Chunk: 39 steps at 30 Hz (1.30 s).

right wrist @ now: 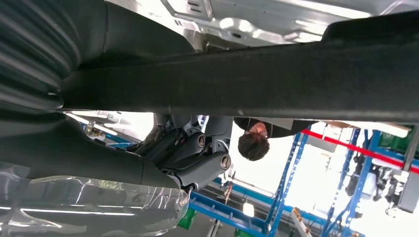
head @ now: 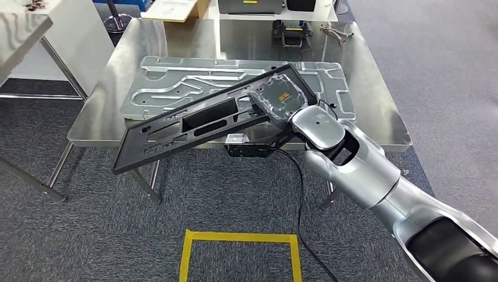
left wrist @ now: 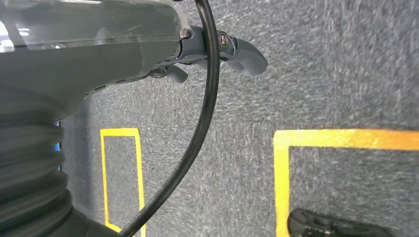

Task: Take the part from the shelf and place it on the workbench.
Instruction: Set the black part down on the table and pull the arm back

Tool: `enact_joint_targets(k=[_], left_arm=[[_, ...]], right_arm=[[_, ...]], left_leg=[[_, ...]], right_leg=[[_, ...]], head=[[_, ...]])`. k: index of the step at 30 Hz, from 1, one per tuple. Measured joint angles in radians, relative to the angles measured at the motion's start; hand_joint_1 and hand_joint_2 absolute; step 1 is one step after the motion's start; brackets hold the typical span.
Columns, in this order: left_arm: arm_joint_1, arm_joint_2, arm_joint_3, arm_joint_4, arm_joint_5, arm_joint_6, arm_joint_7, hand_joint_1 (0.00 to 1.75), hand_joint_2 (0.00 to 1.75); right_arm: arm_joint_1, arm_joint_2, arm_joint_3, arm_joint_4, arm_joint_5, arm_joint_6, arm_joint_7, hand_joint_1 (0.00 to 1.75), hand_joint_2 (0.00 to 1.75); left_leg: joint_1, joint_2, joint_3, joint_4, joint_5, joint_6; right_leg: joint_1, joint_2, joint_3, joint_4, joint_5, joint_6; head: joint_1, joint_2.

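Grey carpet surrounds the steel workbench (head: 376,111). Gripped at one end by the right hand (head: 276,103), the black part (head: 199,120) slants across the near edge, over a silver panel (head: 176,88). Left hand (left wrist: 217,49) hangs empty, fingers curled.

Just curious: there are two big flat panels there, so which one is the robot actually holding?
The black panel, gripped at one end by the right hand and tilted over the table's edge. The silver panel lies flat on the table.
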<state>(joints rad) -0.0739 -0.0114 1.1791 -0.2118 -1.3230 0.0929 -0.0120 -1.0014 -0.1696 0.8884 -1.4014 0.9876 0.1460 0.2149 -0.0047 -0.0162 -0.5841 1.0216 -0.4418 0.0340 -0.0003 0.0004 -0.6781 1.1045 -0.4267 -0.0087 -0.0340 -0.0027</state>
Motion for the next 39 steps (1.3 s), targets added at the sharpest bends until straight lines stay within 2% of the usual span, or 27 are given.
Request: enact_joint_targets(k=[1, 2, 4, 6, 7, 8, 10, 11, 12, 13, 14, 15, 16, 17, 21, 22, 23, 25, 26, 27, 35, 38, 39], left_arm=[[-0.001, -0.001, 0.000, 0.000, 0.000, 0.000, 0.000, 0.00, 1.75], [-0.001, -0.003, 0.000, 0.000, 0.000, 0.000, 0.000, 0.00, 1.75], [-0.002, -0.001, 0.000, 0.000, 0.000, 0.002, 0.001, 0.00, 1.75], [-0.002, -0.001, 0.000, 0.000, 0.000, 0.002, 0.001, 0.00, 1.75], [-0.002, -0.001, 0.000, 0.000, 0.000, 0.002, 0.001, 0.00, 1.75], [-0.001, -0.001, 0.001, 0.000, 0.000, 0.002, 0.001, 0.00, 1.75], [-0.001, 0.001, 0.003, 0.000, 0.000, 0.002, 0.001, 0.00, 1.75], [0.000, 0.002, 0.005, 0.000, 0.000, 0.002, 0.001, 0.00, 1.75], [0.001, 0.002, 0.007, 0.000, 0.000, 0.002, 0.001, 0.00, 1.75], [0.002, 0.002, 0.008, 0.000, 0.000, 0.002, 0.001, 0.00, 1.75], [0.002, 0.003, 0.009, 0.000, 0.000, 0.002, 0.001, 0.00, 1.75], [0.002, 0.003, 0.010, 0.000, 0.000, 0.002, 0.001, 0.00, 1.75], [0.001, 0.003, 0.011, 0.000, 0.000, 0.002, 0.001, 0.00, 1.75], [0.000, 0.003, 0.012, 0.000, 0.000, 0.002, 0.001, 0.00, 1.75], [0.000, 0.004, 0.014, 0.000, 0.000, 0.002, 0.002, 0.00, 1.75], [0.001, 0.004, 0.014, 0.000, 0.000, 0.002, 0.002, 0.00, 1.75], [0.001, 0.004, 0.014, 0.000, 0.000, 0.002, 0.003, 0.00, 1.75], [0.000, 0.004, 0.014, 0.000, 0.000, 0.002, 0.002, 0.00, 1.75], [0.000, 0.004, 0.014, 0.000, 0.000, 0.002, 0.002, 0.00, 1.75], [0.000, 0.004, 0.014, 0.000, 0.000, 0.003, 0.001, 0.00, 1.75], [0.001, 0.003, 0.015, 0.000, 0.000, 0.005, 0.000, 0.00, 1.75], [0.001, 0.004, 0.015, 0.000, 0.000, 0.006, 0.001, 0.00, 1.75], [0.000, 0.005, 0.015, 0.000, 0.000, 0.006, 0.002, 0.00, 1.75]], right_arm=[[-0.001, 0.000, -0.002, 0.000, 0.000, -0.001, 0.000, 1.75, 1.75], [-0.003, 0.000, -0.004, 0.000, 0.000, -0.002, 0.000, 1.75, 1.75], [-0.004, 0.000, -0.005, 0.000, 0.000, -0.004, 0.000, 1.75, 1.75], [-0.001, -0.001, -0.008, -0.001, 0.002, -0.005, -0.001, 1.75, 1.75], [0.000, -0.002, -0.009, -0.002, 0.002, -0.005, -0.001, 1.75, 1.75], [0.001, -0.002, -0.010, -0.002, 0.003, -0.006, -0.002, 1.75, 1.75], [0.006, -0.004, -0.012, -0.002, 0.004, -0.011, -0.002, 1.75, 1.75], [0.012, -0.005, -0.013, -0.002, 0.005, -0.013, -0.002, 1.75, 1.75], [0.017, -0.007, -0.015, -0.002, 0.006, -0.015, -0.002, 1.75, 1.75], [0.021, -0.010, -0.015, -0.002, 0.007, -0.017, -0.002, 1.75, 1.75], [0.024, -0.012, -0.016, -0.002, 0.007, -0.017, -0.002, 1.75, 1.75], [0.025, -0.015, -0.018, -0.002, 0.008, -0.018, -0.002, 1.75, 1.75], [0.025, -0.016, -0.021, -0.002, 0.008, -0.019, -0.002, 1.75, 1.75], [0.024, -0.018, -0.024, -0.003, 0.008, -0.021, -0.002, 1.75, 1.75], [0.028, -0.023, -0.031, -0.007, 0.009, -0.025, -0.002, 1.75, 1.75], [0.029, -0.025, -0.033, -0.009, 0.010, -0.026, -0.002, 1.75, 1.75], [0.031, -0.027, -0.035, -0.010, 0.010, -0.027, -0.002, 1.75, 1.75], [0.032, -0.029, -0.041, -0.012, 0.012, -0.031, -0.002, 1.75, 1.75], [0.033, -0.029, -0.043, -0.012, 0.012, -0.032, -0.002, 1.75, 1.75], [0.035, -0.030, -0.045, -0.012, 0.013, -0.034, -0.001, 1.75, 1.75], [0.045, -0.039, -0.050, -0.015, 0.015, -0.040, -0.001, 1.75, 1.75], [0.050, -0.047, -0.057, -0.022, 0.016, -0.041, -0.001, 1.75, 1.75], [0.051, -0.050, -0.060, -0.025, 0.017, -0.041, -0.001, 1.75, 1.75]], left_leg=[[0.000, -0.002, 0.001, 0.001, -0.004, -0.003], [0.002, -0.002, 0.001, 0.001, -0.007, -0.007], [0.004, -0.001, 0.001, -0.002, -0.011, -0.017], [0.002, 0.002, 0.001, 0.011, -0.025, -0.027], [0.003, 0.004, -0.011, 0.041, -0.042, -0.033], [0.007, 0.006, -0.036, 0.092, -0.066, -0.038], [0.017, 0.008, -0.107, 0.217, -0.109, -0.051], [0.022, 0.008, -0.134, 0.256, -0.112, -0.057], [0.027, 0.009, -0.144, 0.260, -0.096, -0.063], [0.031, 0.010, -0.135, 0.227, -0.064, -0.069], [0.036, 0.011, -0.112, 0.167, -0.022, -0.075], [0.039, 0.012, -0.086, 0.106, 0.008, -0.079], [0.039, 0.012, -0.063, 0.055, 0.025, -0.079], [0.037, 0.011, -0.049, 0.026, 0.030, -0.075], [0.030, 0.009, -0.042, 0.015, 0.022, -0.044], [0.029, 0.008, -0.040, 0.013, 0.022, -0.040], [0.029, 0.007, -0.037, 0.011, 0.023, -0.038], [0.026, 0.006, -0.035, 0.011, 0.021, -0.037], [0.024, 0.005, -0.035, 0.011, 0.020, -0.036], [0.023, 0.005, -0.035, 0.011, 0.019, -0.034], [0.021, 0.005, -0.035, 0.012, 0.017, -0.030], [0.018, 0.008, -0.027, -0.001, 0.018, -0.012], [0.019, 0.010, -0.020, -0.010, 0.021, -0.004]], right_leg=[[0.005, 0.000, 0.019, -0.050, 0.020, -0.010], [0.011, 0.000, 0.028, -0.077, 0.026, -0.017], [0.014, 0.000, 0.034, -0.092, 0.022, -0.020], [0.006, -0.002, 0.051, -0.109, 0.022, -0.021], [0.000, -0.003, 0.061, -0.118, 0.022, -0.021], [-0.002, -0.005, 0.068, -0.122, 0.020, -0.022], [-0.005, -0.005, 0.076, -0.122, 0.013, -0.023], [-0.007, -0.005, 0.079, -0.121, 0.009, -0.021], [-0.010, -0.004, 0.083, -0.118, 0.004, -0.018], [-0.013, -0.004, 0.086, -0.114, -0.002, -0.013], [-0.017, -0.003, 0.089, -0.107, -0.010, -0.006], [-0.020, -0.003, 0.091, -0.100, -0.018, 0.001], [-0.021, -0.002, 0.091, -0.092, -0.026, 0.009], [-0.021, -0.001, 0.090, -0.086, -0.031, 0.016], [-0.021, -0.001, 0.091, -0.083, -0.039, 0.038], [-0.022, -0.001, 0.091, -0.082, -0.036, 0.034], [-0.022, -0.001, 0.094, -0.081, -0.036, 0.023], [-0.021, -0.001, 0.099, -0.087, -0.033, -0.009], [-0.021, -0.001, 0.101, -0.090, -0.037, -0.017], [-0.021, -0.001, 0.103, -0.093, -0.038, -0.020], [-0.022, -0.002, 0.104, -0.098, -0.035, -0.014], [-0.028, -0.003, 0.113, -0.115, -0.032, 0.046], [-0.030, -0.003, 0.109, -0.105, -0.041, 0.063]], head=[[0.000, 0.000], [0.001, 0.000], [0.002, 0.000], [0.001, 0.000], [0.001, 0.000], [0.001, 0.000], [0.001, 0.000], [0.001, 0.000], [0.001, 0.000], [0.001, 0.000], [0.001, 0.000], [0.001, 0.000], [0.001, 0.000], [0.001, 0.000], [0.002, 0.000], [0.002, 0.000], [0.002, 0.000], [0.001, 0.000], [0.001, 0.000], [0.001, 0.000], [0.002, 0.000], [0.002, 0.000], [0.002, 0.000]])
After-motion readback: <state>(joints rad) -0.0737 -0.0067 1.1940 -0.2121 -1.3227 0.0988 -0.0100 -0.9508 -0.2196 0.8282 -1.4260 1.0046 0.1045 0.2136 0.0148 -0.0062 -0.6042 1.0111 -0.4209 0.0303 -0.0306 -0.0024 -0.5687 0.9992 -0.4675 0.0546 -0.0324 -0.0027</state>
